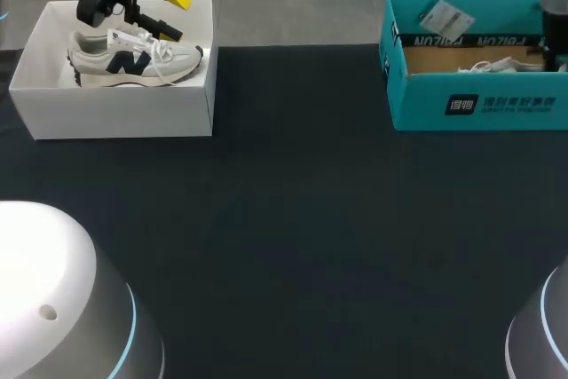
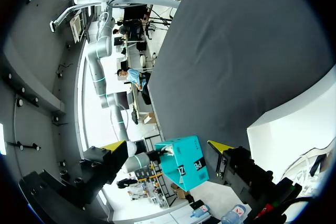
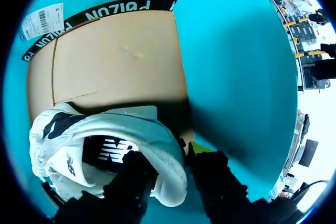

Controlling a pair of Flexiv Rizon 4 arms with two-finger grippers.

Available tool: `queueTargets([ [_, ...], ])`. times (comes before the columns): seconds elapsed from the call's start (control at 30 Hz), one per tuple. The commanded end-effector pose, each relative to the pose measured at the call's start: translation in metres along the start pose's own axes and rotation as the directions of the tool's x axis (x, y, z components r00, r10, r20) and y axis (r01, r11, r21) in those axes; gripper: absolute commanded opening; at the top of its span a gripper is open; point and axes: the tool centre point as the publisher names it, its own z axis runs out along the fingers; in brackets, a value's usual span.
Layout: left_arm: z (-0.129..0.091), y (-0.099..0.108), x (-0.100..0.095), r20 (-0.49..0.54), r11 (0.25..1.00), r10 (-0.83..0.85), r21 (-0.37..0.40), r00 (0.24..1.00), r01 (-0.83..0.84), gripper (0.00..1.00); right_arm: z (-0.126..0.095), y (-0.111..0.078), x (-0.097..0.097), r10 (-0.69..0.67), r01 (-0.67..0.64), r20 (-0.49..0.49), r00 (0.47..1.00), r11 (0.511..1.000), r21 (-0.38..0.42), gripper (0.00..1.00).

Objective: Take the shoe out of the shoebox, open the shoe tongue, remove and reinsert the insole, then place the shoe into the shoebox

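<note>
We let go of a white shoe (image 3: 105, 129) in the teal shoebox (image 1: 479, 99) with our right claw (image 3: 170, 153), while our left claw (image 1: 175, 13) hangs open over the white shoebox (image 1: 115, 113).
At the far right of the counter (image 1: 302, 219) the teal shoebox stands open, and our right arm comes down into it at the right edge. There the right claw is letting go of the white shoe's rim, one finger inside the opening and the other against its outer side. The shoe lies on the box's cardboard floor. At the far left the white shoebox holds a grey shoe (image 1: 133, 61), toe to the right. Our left claw hovers well above its laces, yellow tips wide apart with nothing between them.
</note>
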Motion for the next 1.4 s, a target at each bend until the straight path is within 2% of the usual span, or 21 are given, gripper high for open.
queueTargets([
  [0.03,-0.001,0.0,0.0,-0.002,1.0,0.001,0.003,1.0,-0.001,1.0,-0.022,-0.006,-0.001,-0.007,0.007,-0.012,1.0,1.0,-0.03,1.0],
  [0.2,-0.001,0.0,0.0,-0.002,1.0,0.001,0.003,1.0,-0.001,1.0,-0.05,-0.008,0.001,-0.017,0.015,-0.024,1.0,0.997,-0.082,1.0],
  [0.57,-0.001,0.0,0.0,-0.002,1.0,0.001,0.003,1.0,-0.001,1.0,-0.13,-0.023,0.002,-0.017,0.008,-0.051,0.999,0.985,-0.173,1.0],
  [0.87,-0.001,0.0,0.0,-0.002,1.0,0.001,0.003,1.0,-0.001,1.0,-0.176,-0.043,0.012,-0.028,-0.002,-0.124,0.992,0.972,-0.237,1.0],
  [1.0,-0.001,0.0,0.0,-0.002,1.0,0.001,0.003,1.0,-0.001,1.0,-0.188,-0.058,0.018,-0.037,0.003,-0.131,0.991,0.968,-0.25,1.0],
  [1.13,-0.001,0.0,0.0,-0.002,1.0,0.001,0.003,1.0,-0.001,1.0,-0.19,-0.072,0.027,-0.077,0.042,-0.14,0.987,0.971,-0.235,1.0],
  [1.4,-0.001,0.0,0.0,-0.002,1.0,0.001,0.003,1.0,-0.001,1.0,-0.19,-0.072,0.027,-0.077,0.042,-0.14,0.987,0.971,-0.235,1.0],
])
